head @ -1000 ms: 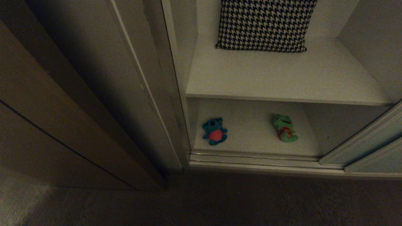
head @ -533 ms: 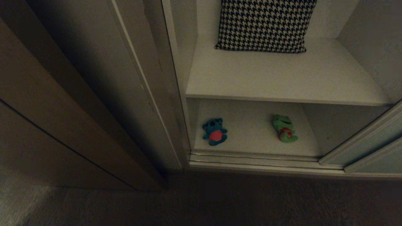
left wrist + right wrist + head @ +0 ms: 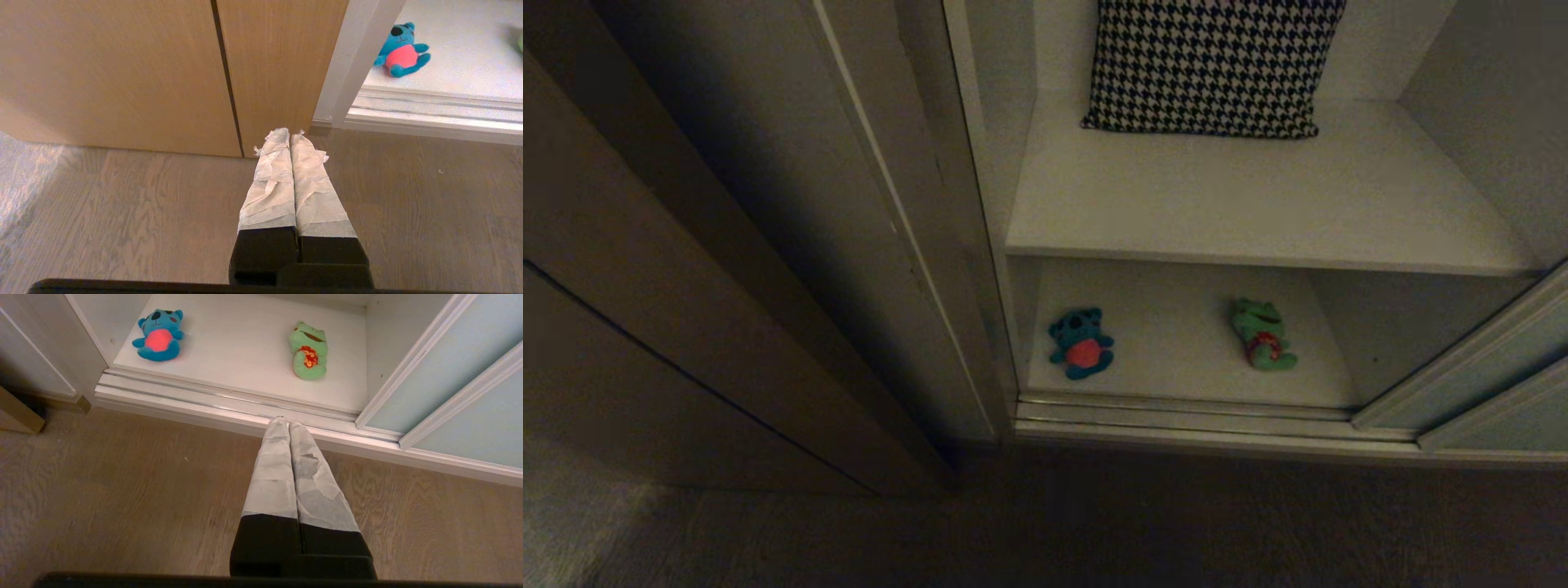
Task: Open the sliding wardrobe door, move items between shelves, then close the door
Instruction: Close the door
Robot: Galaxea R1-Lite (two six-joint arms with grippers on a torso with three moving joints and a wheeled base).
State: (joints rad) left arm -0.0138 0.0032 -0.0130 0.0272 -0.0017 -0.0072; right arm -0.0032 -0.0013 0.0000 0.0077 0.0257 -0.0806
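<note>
I've both grippers — left gripper (image 3: 289, 136), right gripper (image 3: 284, 422) — closed empty above the floor; frog (image 3: 308, 349) and bear (image 3: 158, 335) lie on the lower shelf (image 3: 1176, 359). Reaching in, I risk clipping the upper shelf (image 3: 1258, 204).

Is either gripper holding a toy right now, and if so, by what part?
Nothing is held. The left gripper and right gripper are both shut on nothing, above the floor. The bear and frog lie on the bottom shelf.
</note>
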